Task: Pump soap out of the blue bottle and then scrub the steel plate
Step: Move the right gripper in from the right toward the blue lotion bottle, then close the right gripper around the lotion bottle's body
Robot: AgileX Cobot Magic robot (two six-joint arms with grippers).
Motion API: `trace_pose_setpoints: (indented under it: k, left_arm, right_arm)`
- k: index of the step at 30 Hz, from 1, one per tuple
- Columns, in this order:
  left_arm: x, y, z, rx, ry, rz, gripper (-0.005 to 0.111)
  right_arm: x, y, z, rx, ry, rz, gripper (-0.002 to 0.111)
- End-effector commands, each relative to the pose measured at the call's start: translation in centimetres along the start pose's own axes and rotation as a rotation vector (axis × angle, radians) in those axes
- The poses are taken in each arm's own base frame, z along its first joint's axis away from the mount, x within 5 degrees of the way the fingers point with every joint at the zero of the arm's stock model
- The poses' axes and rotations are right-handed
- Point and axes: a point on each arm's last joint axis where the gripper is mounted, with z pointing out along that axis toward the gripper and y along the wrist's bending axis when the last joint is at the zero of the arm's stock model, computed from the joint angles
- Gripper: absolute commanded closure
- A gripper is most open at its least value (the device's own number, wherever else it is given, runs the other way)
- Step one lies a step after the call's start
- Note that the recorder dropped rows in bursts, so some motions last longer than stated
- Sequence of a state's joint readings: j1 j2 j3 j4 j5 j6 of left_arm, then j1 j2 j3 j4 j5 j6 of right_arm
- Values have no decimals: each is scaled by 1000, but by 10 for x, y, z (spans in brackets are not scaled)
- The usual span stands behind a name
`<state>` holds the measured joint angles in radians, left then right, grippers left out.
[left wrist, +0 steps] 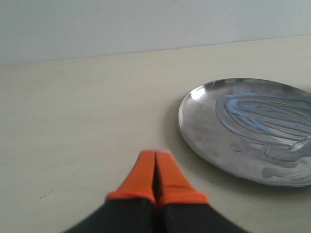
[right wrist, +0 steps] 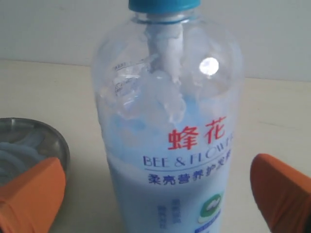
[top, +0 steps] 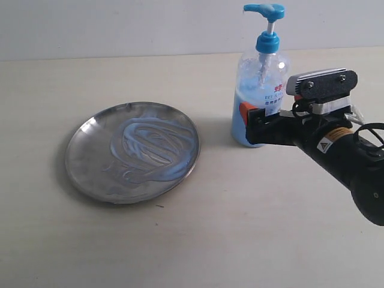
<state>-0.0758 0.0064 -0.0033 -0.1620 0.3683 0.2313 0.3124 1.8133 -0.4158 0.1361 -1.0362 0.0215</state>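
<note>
Pale tabletop (top: 240,240) runs from the near left, where the left gripper (left wrist: 155,177) rests pressed together short of the steel plate (top: 84,150) (swirled with soap (top: 150,144)), back to the far right — there the right gripper (right wrist: 156,191), spread wide, flanks the lower body of the upright, half-full blue bottle (top: 261,78), pump head (top: 264,9) well above.

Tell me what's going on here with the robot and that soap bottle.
The robot's right claw is open, with a finger on either side of the blue bottle, which stands upright on the table. It has not closed on the bottle. The left claw is shut and empty, well short of the steel plate. The plate is already smeared with swirls of pale blue soap.
</note>
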Motion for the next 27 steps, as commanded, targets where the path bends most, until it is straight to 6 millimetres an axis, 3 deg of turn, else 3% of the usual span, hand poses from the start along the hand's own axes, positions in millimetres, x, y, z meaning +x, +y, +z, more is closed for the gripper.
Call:
trace_pose_setpoints:
  k: [1,15,27]
  left_arm:
    - [0,0,0,5,-8,1,107]
    - [0,0,0,5,-8,1,107]
    - [0,0,0,5,-8,1,107]
  right_arm:
    - [-1,0,9,19,-1,14,3]
    - [6,1,31,35,40,-13,3]
    - [-4,4,46,31,33,-10,3]
